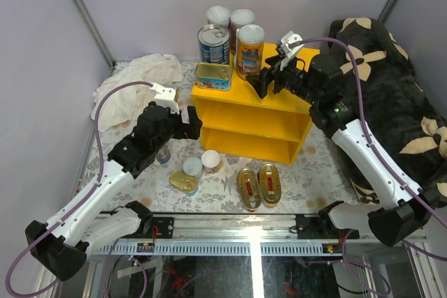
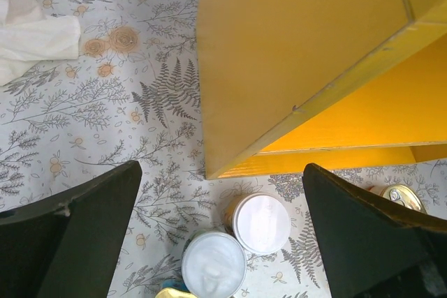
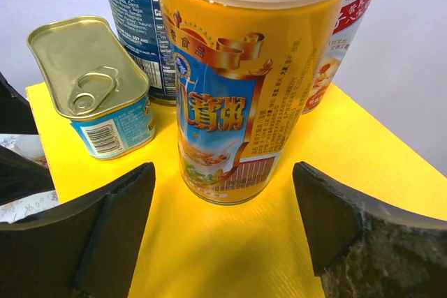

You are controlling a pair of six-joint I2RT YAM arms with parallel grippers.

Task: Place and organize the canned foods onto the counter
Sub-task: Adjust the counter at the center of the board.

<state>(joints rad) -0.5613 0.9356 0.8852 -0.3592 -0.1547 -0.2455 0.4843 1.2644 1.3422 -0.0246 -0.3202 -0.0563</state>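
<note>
Left gripper [image 2: 222,169] hangs wide open just above two upright white-lidded tins [image 2: 260,222] on the floor by the counter [image 2: 293,33] corner; right gripper [image 1: 267,80], open too, faces the orange can [image 1: 250,52] on top

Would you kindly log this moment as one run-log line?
right gripper: open, facing yellow can on counter | left gripper: open, over white-lidded tins

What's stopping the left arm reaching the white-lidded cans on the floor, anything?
Probably nothing, so likely yes: the left gripper hangs open just above the white-lidded cans, nothing between; the yellow counter stands close beside.
</note>
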